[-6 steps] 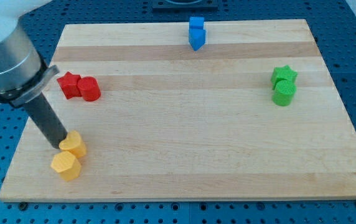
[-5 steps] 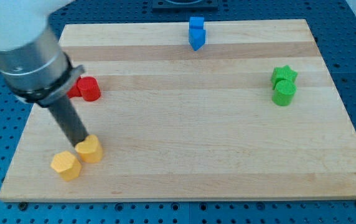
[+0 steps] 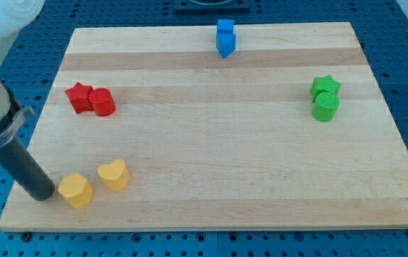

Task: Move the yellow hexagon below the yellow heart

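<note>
The yellow hexagon (image 3: pixel 75 190) lies near the board's bottom left corner. The yellow heart (image 3: pixel 113 175) lies just to its right and slightly higher, a small gap between them. My tip (image 3: pixel 42 195) rests on the board right at the hexagon's left side, touching or nearly touching it. The rod rises from there toward the view's upper left.
A red star (image 3: pixel 79 97) and a red cylinder (image 3: pixel 103 102) sit together at the left. Two blue blocks (image 3: pixel 225 38) stand at the top middle. A green star (image 3: pixel 325 87) and a green cylinder (image 3: pixel 325 107) sit at the right. The board's left edge (image 3: pixel 20 180) runs close to my tip.
My tip pushed the yellow heart to the right, off the hexagon's top, then swung around to the hexagon's left side. The hexagon has not moved.
</note>
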Motion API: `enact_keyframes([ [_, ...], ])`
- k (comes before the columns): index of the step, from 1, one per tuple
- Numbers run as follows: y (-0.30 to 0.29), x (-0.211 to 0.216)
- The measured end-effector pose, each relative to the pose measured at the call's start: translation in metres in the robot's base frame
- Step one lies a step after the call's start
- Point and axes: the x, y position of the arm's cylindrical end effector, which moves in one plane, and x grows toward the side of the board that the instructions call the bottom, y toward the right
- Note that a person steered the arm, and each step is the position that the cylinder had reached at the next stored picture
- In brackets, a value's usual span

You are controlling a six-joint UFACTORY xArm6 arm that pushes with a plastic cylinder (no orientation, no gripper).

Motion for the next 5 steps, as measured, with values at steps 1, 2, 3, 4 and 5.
enact_keyframes([
  [1, 0.0, 0.0],
  [2, 0.027, 0.0],
  [3, 0.059, 0.0],
  [4, 0.082, 0.0],
  [5, 0.088, 0.001],
])
